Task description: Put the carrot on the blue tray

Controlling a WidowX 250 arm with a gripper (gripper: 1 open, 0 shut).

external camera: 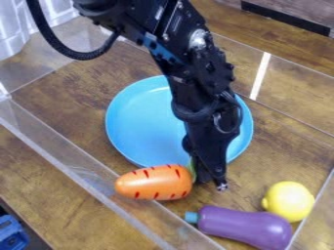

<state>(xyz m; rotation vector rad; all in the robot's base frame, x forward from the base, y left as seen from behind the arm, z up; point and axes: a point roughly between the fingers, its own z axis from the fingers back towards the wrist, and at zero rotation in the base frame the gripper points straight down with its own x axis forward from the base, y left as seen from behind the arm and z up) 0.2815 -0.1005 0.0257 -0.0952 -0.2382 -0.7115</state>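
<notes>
Carrot (155, 183) first — it lies on its side on the wooden table (53, 98), just below the near rim of the blue tray (137, 122) and outside it, its narrow orange end pointing left and its small green stem end pointing right, toward the tip of the arm. A clear plastic wall (59, 146) runs diagonally across the lower left, close to the carrot's narrow end. Above the carrot, the blue tray sits flat on the wood, its right half hidden behind the arm. The black arm (183, 59) comes in from the upper left corner, bends over the tray and drops steeply, so the wrist hangs almost straight down with only a slight lean to the right. Its gripper (210, 180) ends low, close to the table, right beside the carrot's stem end. The fingers are drawn together into 1 narrow point with no visible gap, and the carrot's green stem is held between them. Further right, a purple eggplant (241, 226) lies along the bottom edge, and a yellow lemon (288, 200) sits just above its right end, both well clear of the tray.
</notes>
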